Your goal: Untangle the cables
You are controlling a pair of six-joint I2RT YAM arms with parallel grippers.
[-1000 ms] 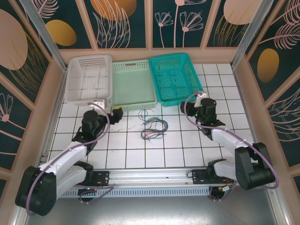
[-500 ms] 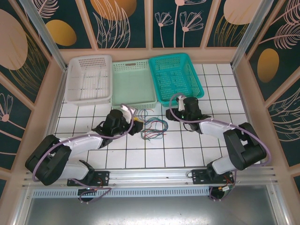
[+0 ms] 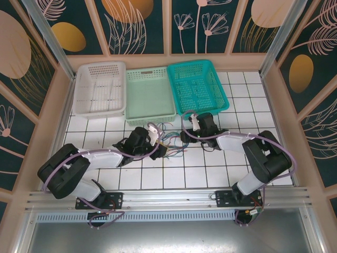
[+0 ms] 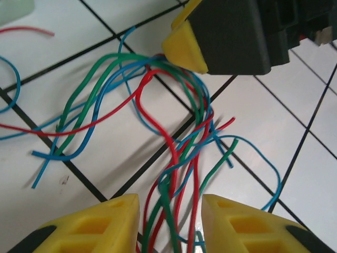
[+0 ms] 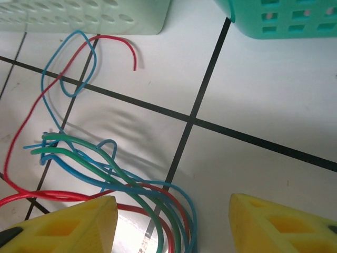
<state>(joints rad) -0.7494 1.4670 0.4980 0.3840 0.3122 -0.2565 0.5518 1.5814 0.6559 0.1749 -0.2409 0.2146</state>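
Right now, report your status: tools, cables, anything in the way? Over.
Left tool open, astride tangled cables. Right tool open, at the tangle's other side. Baskets beyond, apart from cables.

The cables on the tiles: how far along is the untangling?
Done: nothing yet; the cables lie in one blue, green and red snarl on the tiles. In hand: the left gripper straddles several strands, jaws open; the right gripper hovers open at the bundle's far side. Left: pulling every strand apart.

The cables [image 4: 196,138] look smooth and plastic-sheathed, the tiled desk [image 4: 253,132] glossy, and the fingers [image 4: 102,221] of the left end effector [image 4: 169,203] matt plastic.
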